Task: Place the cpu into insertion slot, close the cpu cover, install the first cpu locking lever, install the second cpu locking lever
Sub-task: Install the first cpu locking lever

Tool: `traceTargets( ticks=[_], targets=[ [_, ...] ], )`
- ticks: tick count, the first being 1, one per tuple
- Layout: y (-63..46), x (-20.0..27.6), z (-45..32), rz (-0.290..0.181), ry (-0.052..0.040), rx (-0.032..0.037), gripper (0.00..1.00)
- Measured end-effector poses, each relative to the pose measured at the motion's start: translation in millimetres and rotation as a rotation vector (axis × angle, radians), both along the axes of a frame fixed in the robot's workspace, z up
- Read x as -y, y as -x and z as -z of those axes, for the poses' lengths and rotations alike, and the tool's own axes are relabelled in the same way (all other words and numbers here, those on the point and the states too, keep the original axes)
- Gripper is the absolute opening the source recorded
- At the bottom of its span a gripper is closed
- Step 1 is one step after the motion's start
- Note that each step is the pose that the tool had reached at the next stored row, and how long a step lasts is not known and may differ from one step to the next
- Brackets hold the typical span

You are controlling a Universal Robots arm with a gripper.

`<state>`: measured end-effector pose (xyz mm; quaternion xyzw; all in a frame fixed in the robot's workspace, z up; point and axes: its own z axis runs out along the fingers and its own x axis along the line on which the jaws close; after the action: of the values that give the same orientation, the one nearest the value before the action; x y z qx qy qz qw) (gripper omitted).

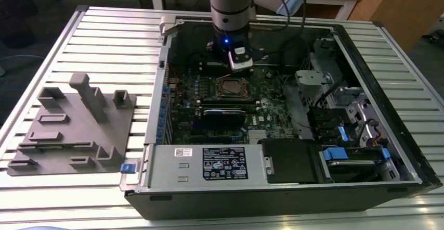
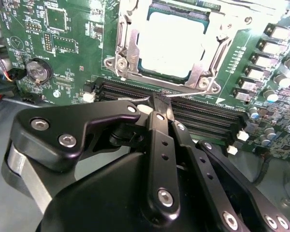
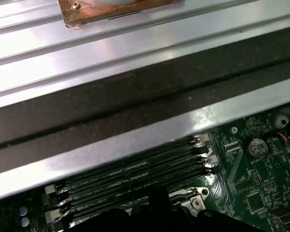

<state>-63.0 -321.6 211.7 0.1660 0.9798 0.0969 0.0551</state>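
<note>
The open computer case [image 1: 277, 201] sits on the ribbed table [image 1: 104, 37]; a green board [image 2: 63, 58] lies inside it. A grey tray [image 1: 69, 126] of blocks rests on the table on the exterior view's left, just beside the case. The slot [image 1: 220, 88] on the board holds the cpu [image 2: 169, 46]; the cover [image 2: 127, 46] lies flat over it, and the cpu's pale top shows through the window. The gripper [image 2: 159, 96] is right at the slot's edge, on the side of the long black slots [image 2: 208, 116]. Its fingers are pressed together; their tip touches a thin wire lever [image 2: 188, 94] along that edge. I cannot tell if the wire is pinched.
</note>
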Motion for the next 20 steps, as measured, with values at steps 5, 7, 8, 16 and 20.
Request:
traceTargets(
  ticks=[5, 7, 8, 16, 20],
  targets=[
    [-1.6, -2.8, 1.6, 0.0, 0.0018, 0.0002, 0.11],
    [-1.9, -4.3, 2.0, 0.0, 0.0023, 0.0001, 0.11],
    [-2.1, -4.8, 2.2, 0.0, 0.0026, 0.0001, 0.11],
    [-4.4, -5.2, 3.8, 0.0, 0.0063, 0.0002, 0.11],
    [-5.0, -5.6, 5.4, 0.0, 0.009, 0.0002, 0.11]
  ],
)
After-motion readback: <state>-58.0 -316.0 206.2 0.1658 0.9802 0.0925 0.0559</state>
